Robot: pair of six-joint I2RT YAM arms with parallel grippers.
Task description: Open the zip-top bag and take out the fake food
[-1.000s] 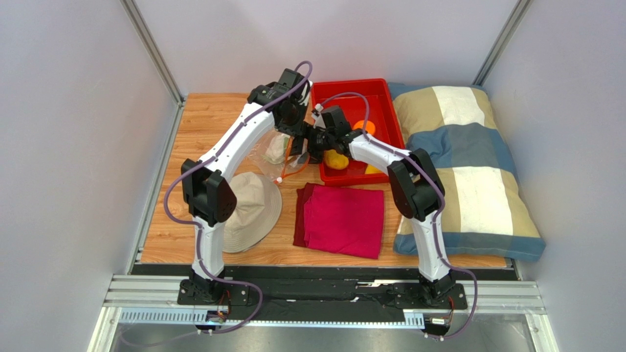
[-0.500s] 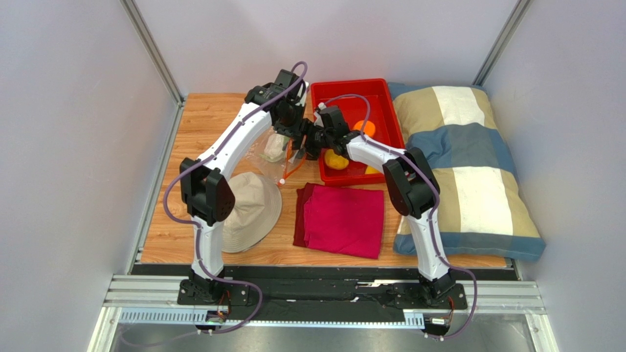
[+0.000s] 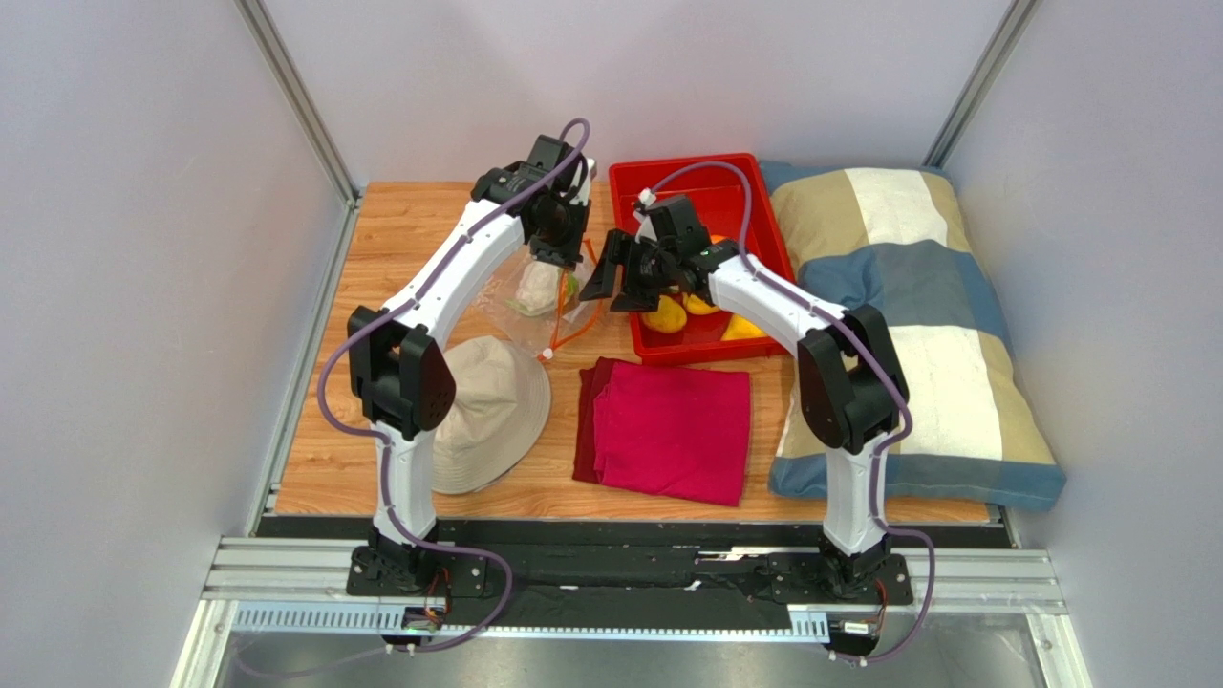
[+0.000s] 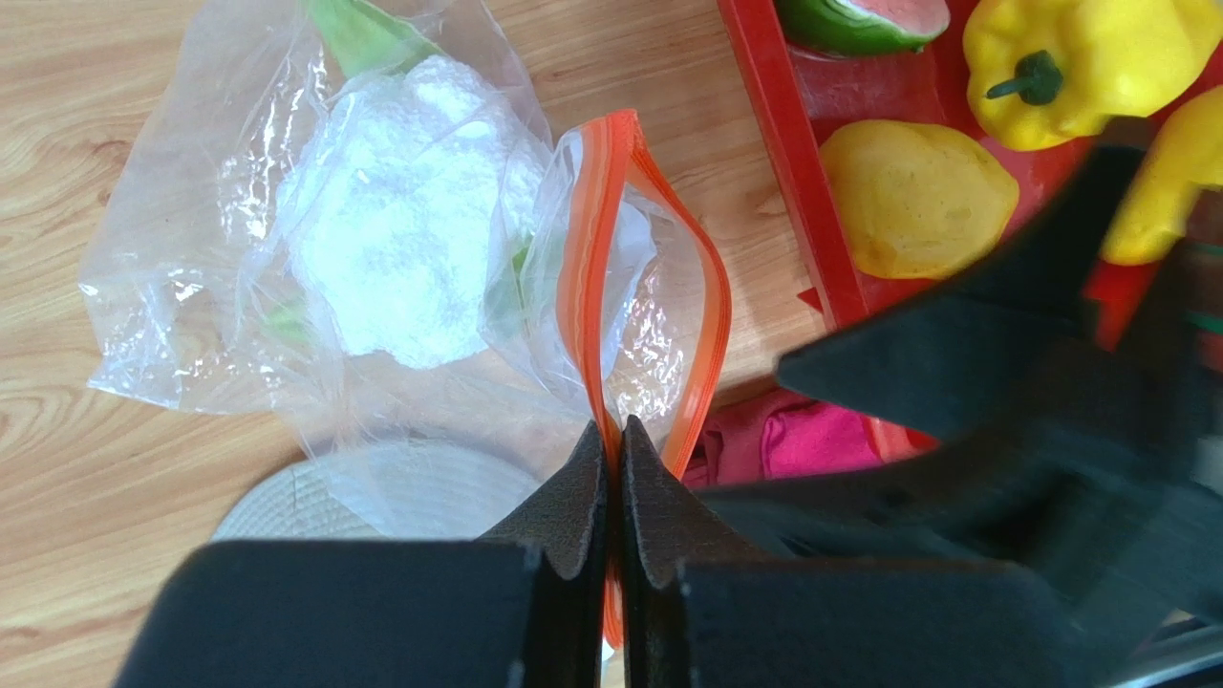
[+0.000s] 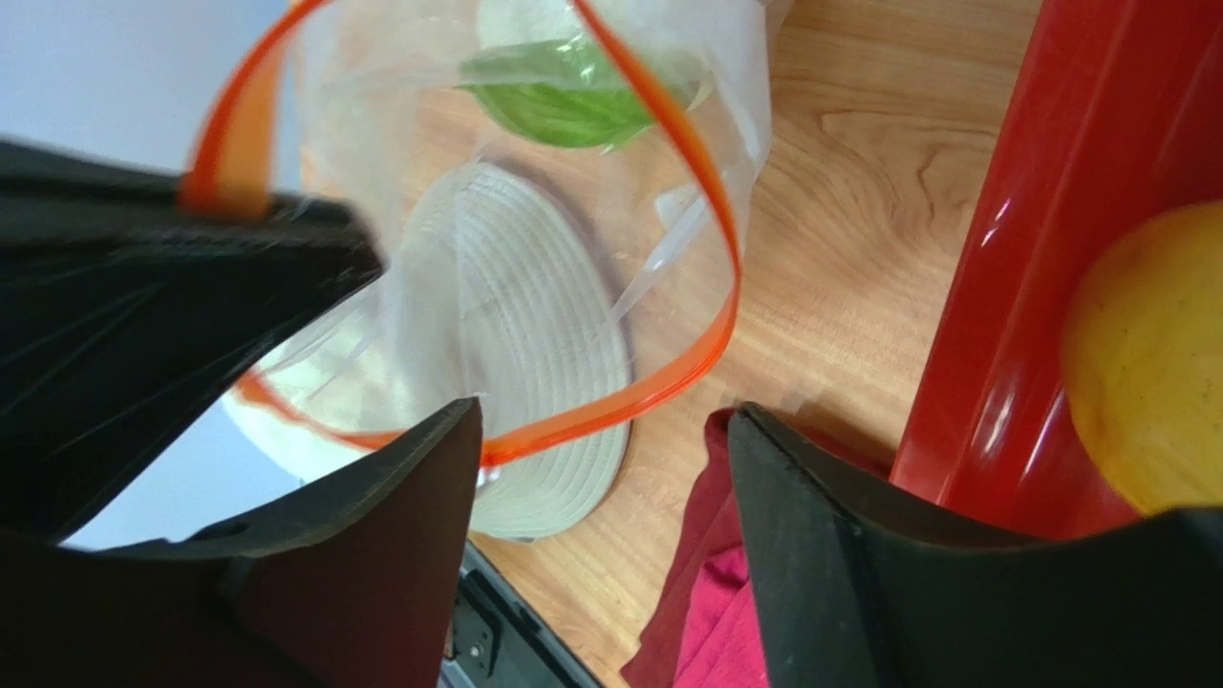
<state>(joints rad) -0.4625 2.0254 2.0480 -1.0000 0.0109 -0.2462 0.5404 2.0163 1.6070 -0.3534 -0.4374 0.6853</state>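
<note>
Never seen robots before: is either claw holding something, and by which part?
The left gripper pinches the zip-top bag by its orange zip strip. The right gripper is open, holding nothing.

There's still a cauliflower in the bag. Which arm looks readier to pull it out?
Right. The right end effector is open and empty at the bag mouth. The left end effector is shut on the zip strip, holding it open, with the cauliflower inside.

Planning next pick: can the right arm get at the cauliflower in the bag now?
Probably yes. The left pincer pinches the orange rim of the zip-top bag, holding the mouth open, and the open right pincer faces it; the cauliflower lies deeper inside.
</note>
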